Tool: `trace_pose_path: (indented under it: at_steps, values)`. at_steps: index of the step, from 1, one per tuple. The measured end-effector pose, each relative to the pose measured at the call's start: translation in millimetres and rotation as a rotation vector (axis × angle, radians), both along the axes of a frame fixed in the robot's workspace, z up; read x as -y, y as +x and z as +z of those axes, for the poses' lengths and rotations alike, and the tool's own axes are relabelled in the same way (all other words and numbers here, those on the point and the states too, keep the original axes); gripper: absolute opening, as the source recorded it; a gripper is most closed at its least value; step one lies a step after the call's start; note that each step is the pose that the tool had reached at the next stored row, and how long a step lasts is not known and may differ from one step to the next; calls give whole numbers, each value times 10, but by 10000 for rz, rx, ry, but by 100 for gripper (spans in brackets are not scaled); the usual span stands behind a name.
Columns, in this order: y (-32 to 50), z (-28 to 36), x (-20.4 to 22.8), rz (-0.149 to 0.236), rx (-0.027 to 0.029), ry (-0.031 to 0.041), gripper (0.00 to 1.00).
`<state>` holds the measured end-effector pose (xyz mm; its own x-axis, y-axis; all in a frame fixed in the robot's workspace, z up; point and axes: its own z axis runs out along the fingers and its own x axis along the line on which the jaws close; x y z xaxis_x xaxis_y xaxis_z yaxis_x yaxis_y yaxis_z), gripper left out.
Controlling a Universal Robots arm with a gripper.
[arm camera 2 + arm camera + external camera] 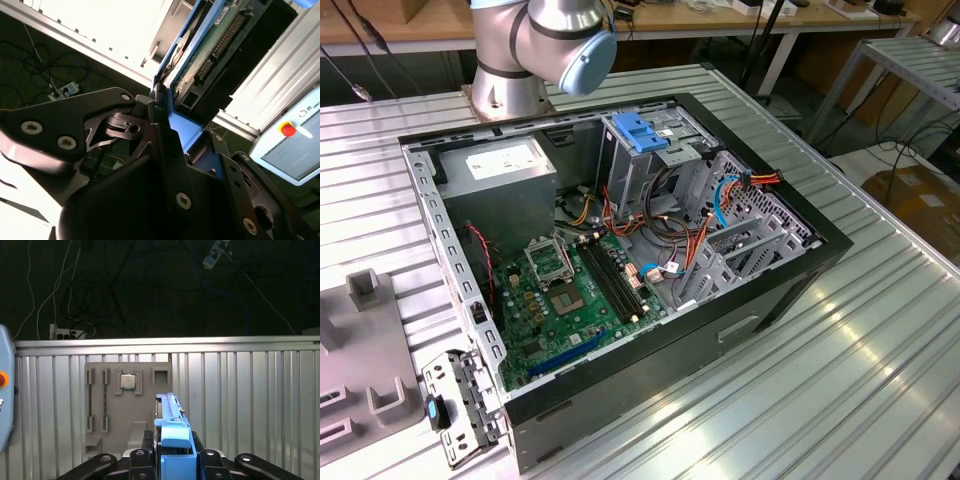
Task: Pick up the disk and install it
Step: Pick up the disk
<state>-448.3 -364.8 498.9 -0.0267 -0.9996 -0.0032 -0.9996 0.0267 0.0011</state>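
In the exterior view, the open black computer case (620, 395) lies on the ribbed metal worktop (840, 380), with its metal drive cage with blue latch (640, 140) in the upper middle. In the second wrist view, the black pincer (182, 127) is clamped on the flat silver disk with blue side rails (210, 55). In the first wrist view the disk hangs edge-on above the worktop, so I judge this the carrying step. Installing calls for squaring the rails to the cage.

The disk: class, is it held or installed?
Held, not installed: in both wrist views the claw is shut on the disk.
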Motion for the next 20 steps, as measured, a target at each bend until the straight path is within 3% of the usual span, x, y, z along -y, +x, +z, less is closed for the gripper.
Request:
trace_pose_path:
  at_steps: [20]
  values:
    - [391,-1,0,0,0,0,37]
